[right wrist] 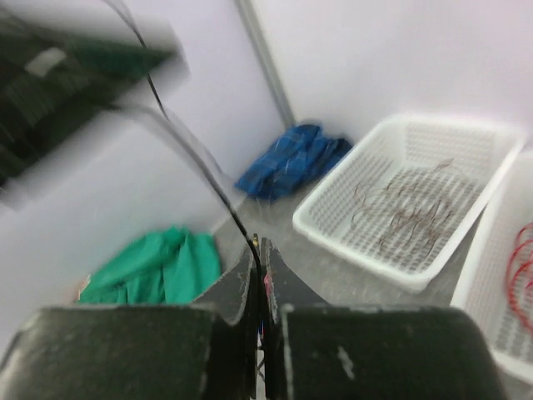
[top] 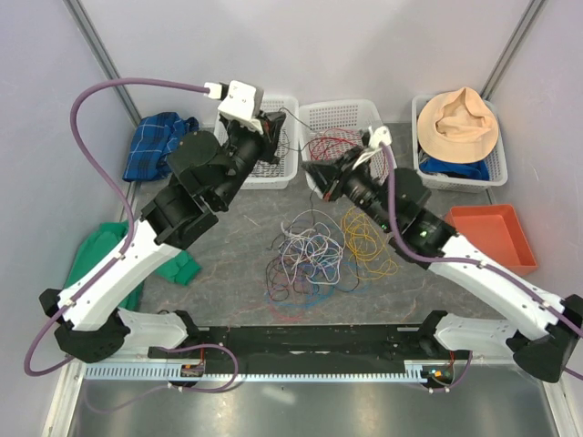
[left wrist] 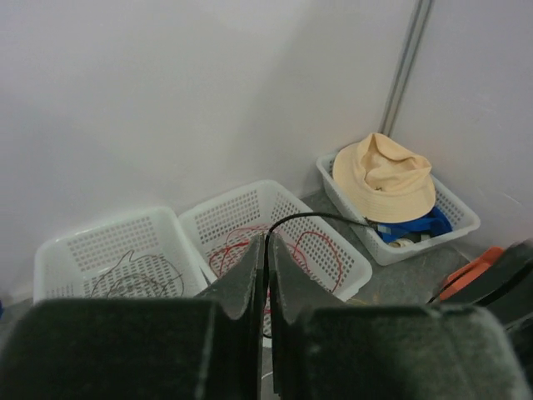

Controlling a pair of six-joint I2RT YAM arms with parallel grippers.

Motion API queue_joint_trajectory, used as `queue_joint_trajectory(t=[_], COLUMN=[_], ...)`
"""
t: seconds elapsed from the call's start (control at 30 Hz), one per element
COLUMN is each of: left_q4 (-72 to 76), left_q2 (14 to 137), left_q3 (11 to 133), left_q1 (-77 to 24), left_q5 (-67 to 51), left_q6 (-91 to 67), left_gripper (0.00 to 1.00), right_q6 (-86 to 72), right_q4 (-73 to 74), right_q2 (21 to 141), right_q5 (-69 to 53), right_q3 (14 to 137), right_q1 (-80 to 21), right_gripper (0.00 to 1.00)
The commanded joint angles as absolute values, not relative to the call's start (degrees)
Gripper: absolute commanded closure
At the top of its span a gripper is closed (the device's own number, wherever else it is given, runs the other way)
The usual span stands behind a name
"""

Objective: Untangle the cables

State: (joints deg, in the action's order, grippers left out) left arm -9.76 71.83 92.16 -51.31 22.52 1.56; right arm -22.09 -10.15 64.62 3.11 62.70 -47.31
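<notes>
Nearest the arm bases, a loose pile of cables (top: 310, 253), purple, white, blue and yellow, lies tangled in the middle of the grey table (top: 228, 278). It lies apart from both grippers, which hang above the table beyond it.

The right gripper (right wrist: 258, 247) has its fingers pressed together on a thin dark cable (right wrist: 208, 179). The cable rises from the fingertips and runs up and away toward the other arm. The left gripper (left wrist: 266, 242) is raised near the baskets, and its fingers are also clamped on this dark cable, which arcs out to the right from between them. So the one wire is strung between the two grippers.

The step in hand looks like separating this single dark cable from the tangle. Whether any of it trails down into the pile cannot be told.

Farther back, the left basket (left wrist: 100, 242) holds brown cables (right wrist: 408, 208), and the middle basket (left wrist: 250, 208) holds red cables (top: 332, 144). The next move probably calls for carrying the dark cable over the left basket and opening both grippers to drop it in.
</notes>
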Motion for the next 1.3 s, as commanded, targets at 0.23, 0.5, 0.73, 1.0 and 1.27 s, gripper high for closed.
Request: queue_joint_trajectory(t=[0.23,0.5,0.73,1.0,1.27], left_q4=[-3.16,27.92,40.40,58.00,61.85], left_q2=[56.79,39.98,49.46,55.81,60.65], left_q3=[62.53,28.14,26.11,20.74,24.17], left_q1=[-49.31,-49.83,-56.33,-61.00,-61.35], left_q5=[34.27,17.24,10.56,8.62,9.12], left_q6=[-20.54,-40.95,-37.01,-32.00,-27.27], left_gripper=[0.00,0.00,0.00,0.00,0.00], right_q6=[-13.10,-15.12,-15.29,-15.55,-17.49], right_q4=[17.65,18.98,20.56,23.20,23.82], right_q2=[64.95,65.74,65.92,66.62,66.44], right_q5=[20.65,20.74,21.44,19.52,15.56], right_q3=[95.35,94.57,96.06,98.88,102.21], right_q1=[-47.46,-47.46,-47.46,-47.46,-47.46], right_gripper=[1.00,1.00,1.00,1.00,1.00])
